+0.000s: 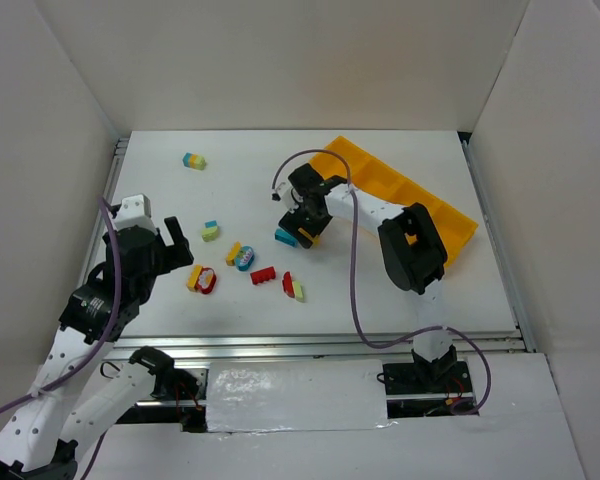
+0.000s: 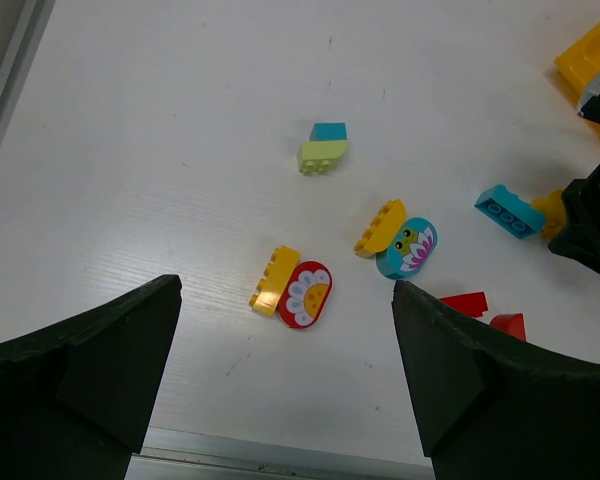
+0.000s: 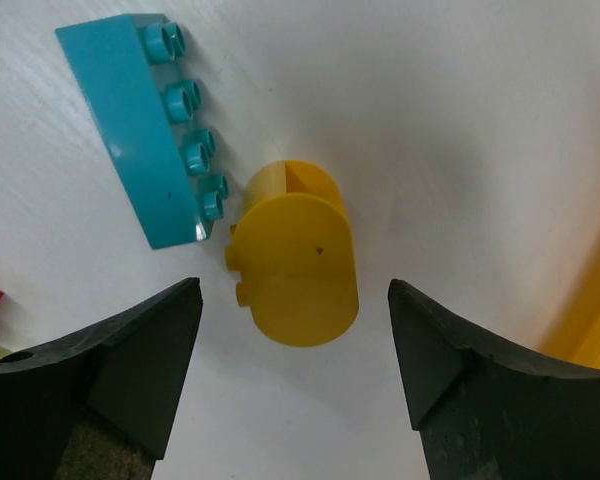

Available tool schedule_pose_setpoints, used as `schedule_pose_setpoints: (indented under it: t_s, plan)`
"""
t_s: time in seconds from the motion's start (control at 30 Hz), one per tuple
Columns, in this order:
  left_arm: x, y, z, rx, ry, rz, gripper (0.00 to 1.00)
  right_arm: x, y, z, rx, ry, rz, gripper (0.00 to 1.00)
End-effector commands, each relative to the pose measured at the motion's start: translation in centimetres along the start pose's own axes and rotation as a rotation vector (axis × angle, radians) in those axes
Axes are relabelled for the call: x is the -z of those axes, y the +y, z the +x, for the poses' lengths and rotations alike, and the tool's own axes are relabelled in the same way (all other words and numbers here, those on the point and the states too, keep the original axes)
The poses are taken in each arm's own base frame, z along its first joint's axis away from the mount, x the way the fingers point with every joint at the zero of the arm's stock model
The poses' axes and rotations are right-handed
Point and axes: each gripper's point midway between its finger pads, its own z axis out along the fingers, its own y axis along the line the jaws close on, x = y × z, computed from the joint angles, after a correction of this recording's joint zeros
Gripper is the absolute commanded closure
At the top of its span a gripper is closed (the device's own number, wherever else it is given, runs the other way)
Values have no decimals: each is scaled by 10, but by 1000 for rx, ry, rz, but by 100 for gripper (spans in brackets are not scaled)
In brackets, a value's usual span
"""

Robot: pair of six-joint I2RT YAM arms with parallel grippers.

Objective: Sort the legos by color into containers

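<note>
No legible text, number, brand or label appears in any view.

The only printed markings are pictorial (not lettering):
- red rounded brick (image 2: 306, 294): a white-petalled flower with a yellow centre on its top face.
- teal rounded brick (image 2: 407, 248): a white-and-purple flower with a small green figure above it, too small to identify.
</note>
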Motion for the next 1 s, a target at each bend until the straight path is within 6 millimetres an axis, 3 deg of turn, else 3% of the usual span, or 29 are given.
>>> schedule_pose_setpoints:
  t_s: [0.0,0.07,0.17,0.2,0.27,0.3,0.43,0.5,0.57,0.67,0.7,0.73,0.77,0.8,0.83,0.87,0.97]
  plan:
    - [-3,-6,-6,-9,-22,28,0,-5,-10,-20,42,-43,21,19]
    - [-3,-6,-6,-11,-19,29,0,-10,-9,-22,50,-48,12,21]
    - [-2,-8,-6,-11,-23,40,1,-14,-8,-23,55,-52,1,33]
    - [-2,-8,-6,-12,-21,41,0,-14,-8,-24,56,-52,4,45]
    - [-3,-8,-5,-13,-19,42,1,-11,-12,-25,49,-51,20,55]
    - [-3,-8,-6,-11,-20,41,0,-9,-13,-25,41,-53,28,66]
    - [-4,-9,-5,-17,-13,45,0,17,-29,-44,-12,-158,137,78]
    - [-4,-10,-5,-17,-14,47,0,44,-51,-67,-94,-271,233,88]
    - [-4,-10,-4,-18,-11,47,1,69,-76,-90,-216,-375,286,88]
    - [-4,-10,-5,-18,-12,45,0,84,-110,-102,-397,-446,371,87]
    - [-4,-9,-4,-17,-10,44,1,99,-128,-113,-437,-486,404,87]
    - [-4,-10,-4,-17,-11,45,0,89,-141,-109,-482,-460,449,85]
    - [-4,-10,-4,-17,-12,44,1,104,-154,-121,-499,-487,485,85]
    - [-5,-9,-4,-17,-12,41,0,105,-166,-121,-515,-483,516,84]
    - [-4,-10,-4,-17,-12,44,1,84,-177,-107,-539,-406,564,83]
    - [-5,-9,-4,-18,-10,40,0,104,-192,-123,-558,-458,601,83]
    - [-5,-9,-4,-17,-8,38,0,102,-222,-116,-600,-454,674,82]
